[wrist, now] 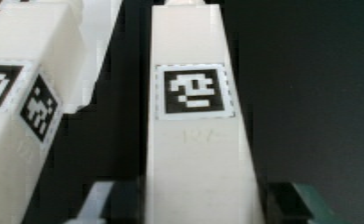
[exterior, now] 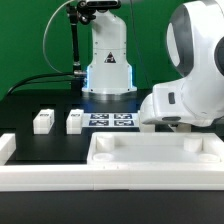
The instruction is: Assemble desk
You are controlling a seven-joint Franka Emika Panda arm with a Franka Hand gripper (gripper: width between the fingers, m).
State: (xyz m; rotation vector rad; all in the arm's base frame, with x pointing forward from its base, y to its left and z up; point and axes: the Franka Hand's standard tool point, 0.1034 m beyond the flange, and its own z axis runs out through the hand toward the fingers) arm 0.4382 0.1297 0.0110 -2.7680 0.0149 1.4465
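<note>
White rounded arm (exterior: 195,70) (black seams), blue-lit base (exterior: 107,72).

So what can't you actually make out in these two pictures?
- Wrist view: the gripper is cut off by the picture edge, so whether its fingers press the leg is unclear.
- Wrist view: the neighbouring leg is cut off too.
- Exterior view: the arm hides the gripper.

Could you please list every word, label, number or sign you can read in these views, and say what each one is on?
No readable words, brands or numbers in either view.
Leg post between the fingers: square black-and-white tag, a pattern, no text.
Marker board: tags only, too small to make out.
Arm base: dark triangular sign, symbol too small to read.
</note>
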